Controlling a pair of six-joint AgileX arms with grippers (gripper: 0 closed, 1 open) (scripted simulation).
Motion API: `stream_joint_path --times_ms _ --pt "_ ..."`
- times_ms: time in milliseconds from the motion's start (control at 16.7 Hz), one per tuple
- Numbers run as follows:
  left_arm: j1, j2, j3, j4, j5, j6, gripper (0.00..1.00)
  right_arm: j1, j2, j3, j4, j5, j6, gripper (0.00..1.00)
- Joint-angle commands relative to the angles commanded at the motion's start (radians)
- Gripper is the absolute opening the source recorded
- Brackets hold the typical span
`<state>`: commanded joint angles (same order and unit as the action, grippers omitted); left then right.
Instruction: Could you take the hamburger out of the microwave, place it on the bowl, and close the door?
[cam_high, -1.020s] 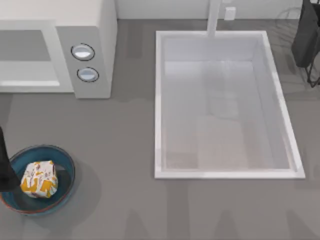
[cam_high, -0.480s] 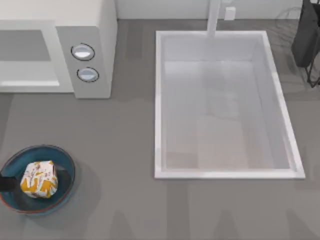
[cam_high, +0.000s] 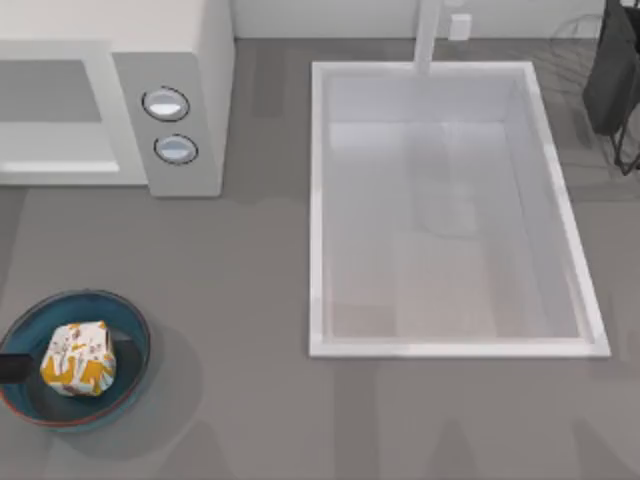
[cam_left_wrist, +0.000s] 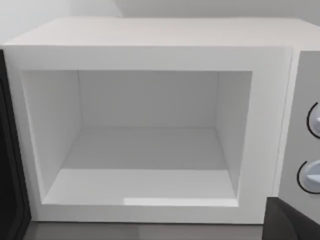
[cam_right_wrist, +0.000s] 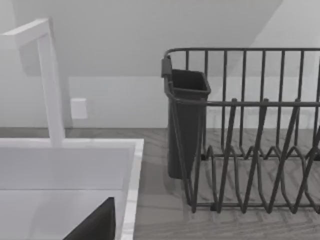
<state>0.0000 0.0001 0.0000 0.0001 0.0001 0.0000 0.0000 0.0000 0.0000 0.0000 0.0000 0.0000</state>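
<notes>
Hamburger sits inside the bowl, wrapper up, orange patches twd the near edge. The bowl is at the worktop's near-left corner, well apart from the microwave, which stands at the far-left corner w/ its two knobs on the panel facing the near edge.

Left arm: a short dark stub pokes in from the worktop's left edge, lying level, its tip past the bowl's left rim, near the hamburger's left side; can't tell if it touches. Left wrist cam is held low and level, looking square into the microwave front. The cavity is open, floor bare and white. The dark door is swung out on the side opp. the knobs. A dark corner of the left gripper shows just below the knob panel. Can't tell whether that gripper is spread or closed, and nothing is seen in its grip.

Right arm: wrist cam is level too, aimed across the far-right corner of the worktop. It sees the sink rim, the white faucet upright behind it, and beside them the dark wire dish rack w/ a dark utensil cup hung on its sink-side end. A dark wedge of the right gripper sits over the sink rim. Spread or closed: can't tell.

From above, the sink takes up the right half of the worktop, w/ the rack at the far-right corner.
</notes>
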Motion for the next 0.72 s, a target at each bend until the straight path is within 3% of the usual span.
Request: stream_joint_path --times_ms 420,540,720 --pt "0.003 -0.001 0.000 -0.002 0.003 0.000 0.00 0.000 0.000 0.000 0.000 0.000 0.000 1.00" --pt "0.041 -0.016 0.001 -0.018 0.041 0.000 0.00 0.000 0.000 0.000 0.000 0.000 0.000 1.00" --pt "0.161 -0.052 0.003 -0.055 0.161 -0.001 0.00 0.000 0.000 0.000 0.000 0.000 0.000 1.00"
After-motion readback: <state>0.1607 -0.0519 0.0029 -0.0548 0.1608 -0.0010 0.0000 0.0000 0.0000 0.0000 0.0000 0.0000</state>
